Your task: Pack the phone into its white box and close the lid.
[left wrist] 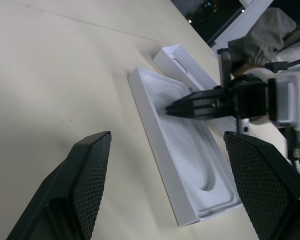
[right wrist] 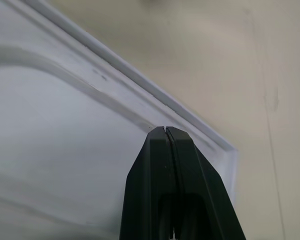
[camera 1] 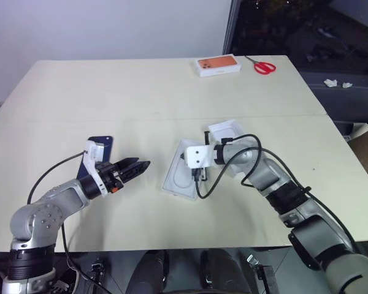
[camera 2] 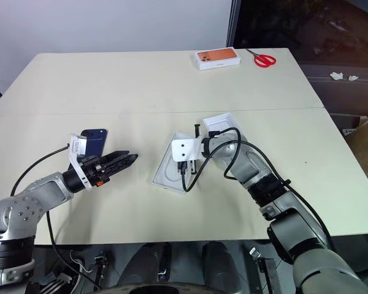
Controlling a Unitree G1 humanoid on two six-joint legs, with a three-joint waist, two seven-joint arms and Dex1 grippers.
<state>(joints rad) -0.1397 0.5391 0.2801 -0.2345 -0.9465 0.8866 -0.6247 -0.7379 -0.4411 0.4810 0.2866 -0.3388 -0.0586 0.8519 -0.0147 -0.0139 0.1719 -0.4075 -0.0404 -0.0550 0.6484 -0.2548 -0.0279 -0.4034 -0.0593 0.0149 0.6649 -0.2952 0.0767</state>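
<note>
The phone [camera 1: 102, 144], dark navy, lies flat on the table just behind my left gripper [camera 1: 142, 164]. That gripper is level, its fingers [left wrist: 92, 175] wide apart with nothing between them. To its right lies a white rimmed tray with an oval recess [camera 1: 179, 174]; I cannot tell whether the white box sits under it. My right gripper [left wrist: 170, 111] is shut and empty, its tip just above the tray near one rim corner [right wrist: 225, 150]. A shallow white piece [camera 1: 230, 130], open side up and white inside with a curved outline, lies under the right forearm; it looks like the lid.
An orange-topped white box [camera 1: 218, 65] and red-handled scissors [camera 1: 265, 67] lie at the table's far edge. A seam [camera 1: 80, 118] crosses the tan table. Black cables loop off the right wrist [camera 1: 233, 160] over the tray.
</note>
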